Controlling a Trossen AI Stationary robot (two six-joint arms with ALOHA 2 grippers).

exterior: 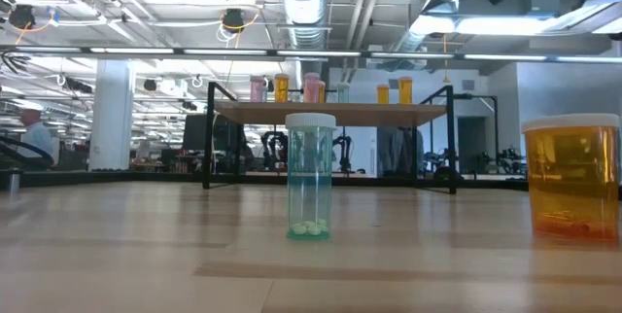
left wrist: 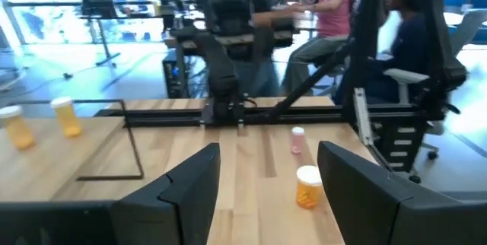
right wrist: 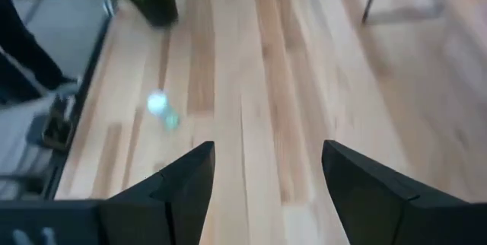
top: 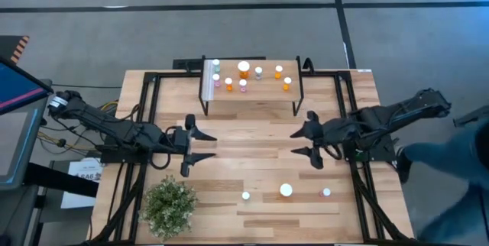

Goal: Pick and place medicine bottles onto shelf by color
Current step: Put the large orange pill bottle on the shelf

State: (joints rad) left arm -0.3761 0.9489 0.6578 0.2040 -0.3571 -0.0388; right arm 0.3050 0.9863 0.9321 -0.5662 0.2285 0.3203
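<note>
The shelf stands at the table's far middle, with several orange, pink and blue-green medicine bottles upright on its plank top. Three more bottles stand upright on the table near its front edge: a blue-green one, a larger orange one and a pink one. My left gripper hangs open over the table's middle left, pointing toward the right. My right gripper hangs open opposite it, tipped downward. In the right wrist view the blue-green bottle lies ahead of the fingers. Nothing is between either pair of fingers.
A bushy green plant stands at the near left corner. Black frame rails run along the table's left and right sides. The wood between the grippers and in front of the shelf is bare. People sit beyond the table's right side.
</note>
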